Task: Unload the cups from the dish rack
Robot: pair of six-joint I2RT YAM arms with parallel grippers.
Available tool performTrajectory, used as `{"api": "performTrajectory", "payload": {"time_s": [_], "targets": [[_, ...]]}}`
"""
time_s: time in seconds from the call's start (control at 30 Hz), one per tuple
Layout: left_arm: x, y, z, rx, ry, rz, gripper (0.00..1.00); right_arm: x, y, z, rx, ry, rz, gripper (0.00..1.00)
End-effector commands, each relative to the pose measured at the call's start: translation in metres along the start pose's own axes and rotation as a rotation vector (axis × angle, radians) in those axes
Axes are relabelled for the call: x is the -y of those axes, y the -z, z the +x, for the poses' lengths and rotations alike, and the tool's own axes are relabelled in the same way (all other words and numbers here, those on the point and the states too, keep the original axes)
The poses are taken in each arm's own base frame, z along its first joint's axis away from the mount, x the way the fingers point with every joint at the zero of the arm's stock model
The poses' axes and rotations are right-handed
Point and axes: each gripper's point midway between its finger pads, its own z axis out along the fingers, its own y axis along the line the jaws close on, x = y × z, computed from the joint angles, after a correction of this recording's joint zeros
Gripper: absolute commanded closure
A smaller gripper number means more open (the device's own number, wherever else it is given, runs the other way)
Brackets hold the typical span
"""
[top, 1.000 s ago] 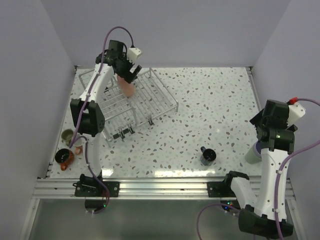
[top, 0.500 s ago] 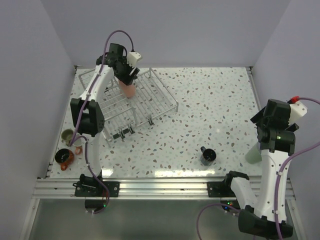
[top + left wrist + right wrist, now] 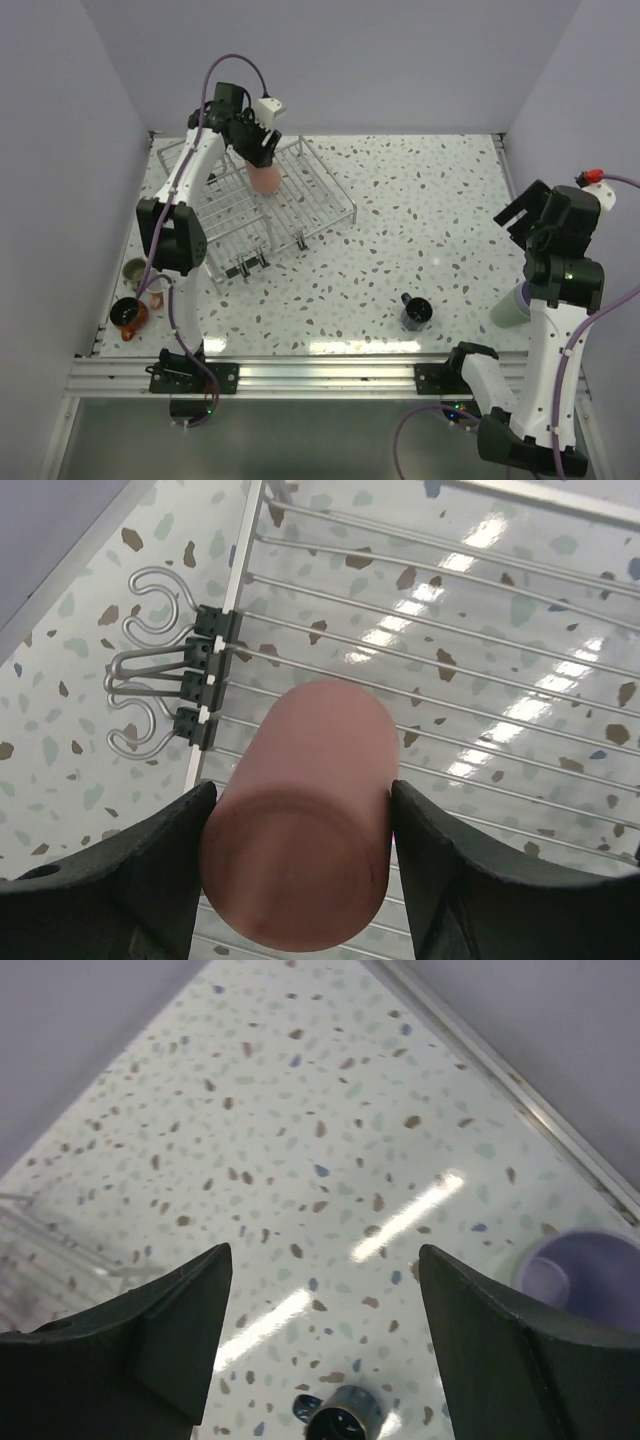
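here, left gripper [image 3: 298, 805] clamps the salmon cup [image 3: 315, 770], long axis pointing down at the far-left dish rack [image 3: 300, 205]; right gripper [image 3: 325, 1265] gapes wide, empty.

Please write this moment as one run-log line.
left gripper: shut on pink cup, over dish rack | right gripper: open, empty | dark cup: on table

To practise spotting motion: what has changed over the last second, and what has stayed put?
The left gripper shut its jaws on the pink cup over the rack. The right gripper, jaws open and empty, turned and rose. The rack and dark cup stayed put.
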Motion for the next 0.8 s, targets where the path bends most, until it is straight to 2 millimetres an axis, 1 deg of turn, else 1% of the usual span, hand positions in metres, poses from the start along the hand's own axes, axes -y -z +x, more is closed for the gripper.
{"api": "performTrajectory", "payload": {"time_s": [0.0,0.03,0.07,0.13,0.17,0.2,0.23,0.27,0.3,0.33,0.37,0.43,0.47,0.5,0.53,0.57,0.6,0.63,0.67,0.7,0.73,0.77], "targets": [[0.014,0.081,-0.085,0.292,-0.018,0.022,1.00,-0.073,0.021,-0.025,0.018,0.036,-0.381,0.21],[0.018,0.087,-0.091,0.317,-0.004,0.035,1.00,-0.085,0.027,-0.029,0.020,0.035,-0.444,0.21],[0.024,0.097,-0.101,0.359,-0.009,0.059,1.00,-0.101,0.035,-0.032,0.019,0.027,-0.532,0.21],[0.031,0.107,-0.110,0.397,0.015,0.090,1.00,-0.115,0.043,-0.036,0.017,0.018,-0.611,0.20],[0.037,0.116,-0.118,0.433,0.010,0.116,1.00,-0.124,0.049,-0.043,0.036,0.001,-0.658,0.20],[0.041,0.121,-0.122,0.450,0.014,0.133,1.00,-0.135,0.057,-0.041,0.018,0.005,-0.736,0.18],[0.046,0.125,-0.125,0.466,0.033,0.156,1.00,-0.141,0.059,-0.041,0.000,-0.028,-0.771,0.17],[0.055,0.136,-0.134,0.506,0.028,0.199,1.00,-0.152,0.065,-0.046,0.016,-0.043,-0.834,0.14],[0.061,0.141,-0.138,0.527,0.031,0.227,1.00,-0.161,0.073,-0.044,-0.010,-0.056,-0.910,0.13],[0.067,0.147,-0.142,0.545,0.057,0.264,1.00,-0.167,0.071,-0.037,-0.046,-0.081,-0.947,0.07],[0.077,0.160,-0.152,0.593,0.040,0.317,1.00,-0.179,0.080,-0.044,-0.042,-0.128,-1.019,0.02],[0.089,0.176,-0.165,0.651,0.044,0.384,1.00,-0.190,0.082,-0.037,-0.088,-0.166,-1.069,0.02],[0.093,0.185,-0.171,0.672,0.041,0.395,1.00,-0.202,0.093,-0.035,-0.085,-0.149,-1.127,0.02],[0.096,0.191,-0.175,0.692,0.028,0.401,1.00,-0.209,0.099,-0.033,-0.086,-0.142,-1.149,0.02],[0.099,0.199,-0.181,0.712,0.044,0.416,1.00,-0.218,0.096,-0.029,-0.091,-0.135,-1.147,0.02],[0.105,0.207,-0.185,0.729,0.033,0.438,1.00,-0.236,0.114,-0.016,-0.129,-0.107,-1.219,0.02],[0.112,0.212,-0.188,0.735,0.044,0.460,1.00,-0.246,0.120,-0.010,-0.152,-0.099,-1.251,0.02],[0.116,0.217,-0.191,0.750,0.036,0.473,1.00,-0.256,0.122,-0.001,-0.199,-0.101,-1.275,0.02],[0.123,0.225,-0.193,0.760,0.023,0.497,1.00,-0.273,0.124,0.009,-0.239,-0.096,-1.320,0.02],[0.130,0.227,-0.194,0.759,0.024,0.516,1.00,-0.280,0.123,0.017,-0.269,-0.098,-1.343,0.02],[0.135,0.232,-0.195,0.764,0.018,0.525,1.00,-0.288,0.135,0.015,-0.278,-0.113,-1.413,0.02],[0.137,0.234,-0.195,0.767,0.017,0.532,1.00,-0.296,0.130,0.021,-0.300,-0.117,-1.422,0.02]]}}
